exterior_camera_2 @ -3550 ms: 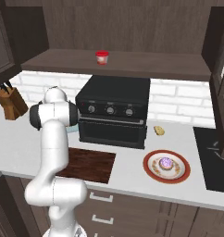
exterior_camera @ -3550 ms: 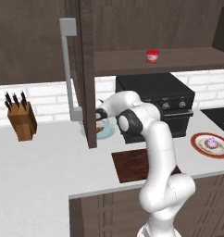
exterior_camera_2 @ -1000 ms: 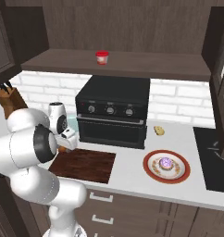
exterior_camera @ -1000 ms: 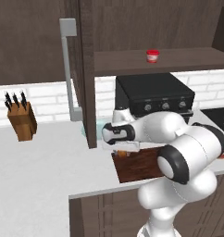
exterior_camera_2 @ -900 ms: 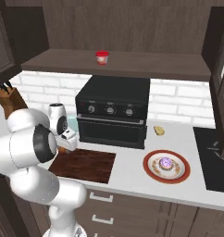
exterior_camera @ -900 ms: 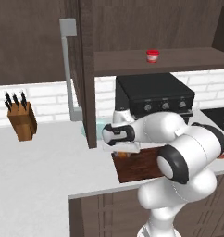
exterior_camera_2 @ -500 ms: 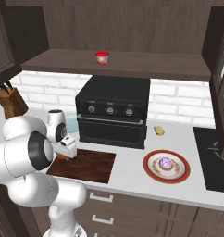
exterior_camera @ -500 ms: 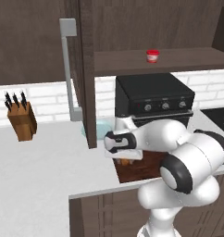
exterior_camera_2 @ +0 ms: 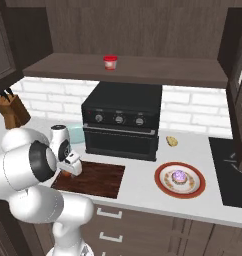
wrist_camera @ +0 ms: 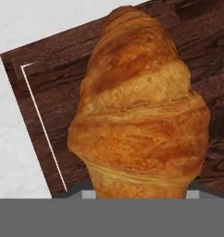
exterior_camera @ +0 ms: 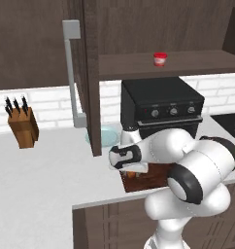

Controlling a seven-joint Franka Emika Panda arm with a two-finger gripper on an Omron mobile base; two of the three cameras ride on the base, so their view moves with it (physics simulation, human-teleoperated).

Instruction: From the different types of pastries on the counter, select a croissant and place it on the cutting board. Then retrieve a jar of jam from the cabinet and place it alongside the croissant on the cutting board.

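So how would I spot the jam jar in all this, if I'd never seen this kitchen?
Find the black oven standing on the off-white countertop, then look up to the dark brown wooden shelf right above it. The small squat jar with a red lid and pale reddish body stands alone there, roughly over the oven's left half; everything else small, like the round pink-purple frosted pastry, sits down on the counter.

My left base view looks forward and down from behind the arm, my right base view likewise from its other side; both share the counter, oven and cutting board. My hand view sits very close above the board's corner and the croissant.
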